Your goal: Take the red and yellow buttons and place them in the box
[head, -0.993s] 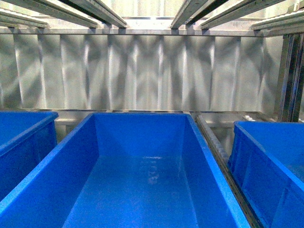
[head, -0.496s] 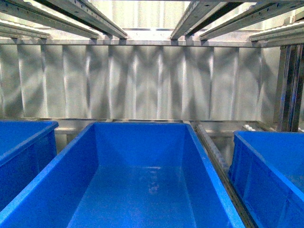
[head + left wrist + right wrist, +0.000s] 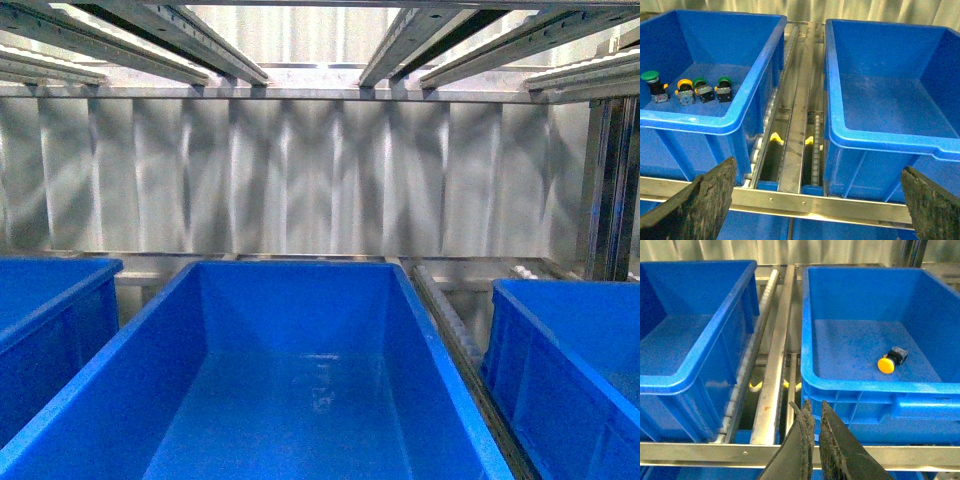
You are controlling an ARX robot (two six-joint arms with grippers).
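1. Over the last second my front view has tipped upward a little: the middle box [image 3: 300, 400] sits lower in the picture than before and more of the overhead rails [image 3: 400, 40] shows. Nothing else has altered, and the box is empty as far as I can see, so I judge the sorting has barely begun.
2. My left gripper [image 3: 815, 200] has its jaws spread wide, with nothing between them. It hangs in front of the metal shelf edge [image 3: 805, 202], near the gap between two bins.
3. My right gripper [image 3: 815, 445] has its jaws nearly together, only a thin slit between them, holding nothing.
4. A yellow button [image 3: 888, 362] lies on its side in the right-hand bin [image 3: 850, 377], beyond my right gripper. Another yellow-capped switch [image 3: 684, 90] sits in the left-hand bin [image 3: 715, 120], among three green-capped switches [image 3: 705, 89]. I see no red cap anywhere.
5. The bins rest on a roller rack [image 3: 790, 130] with a ribbed metal wall [image 3: 300, 170] behind them.
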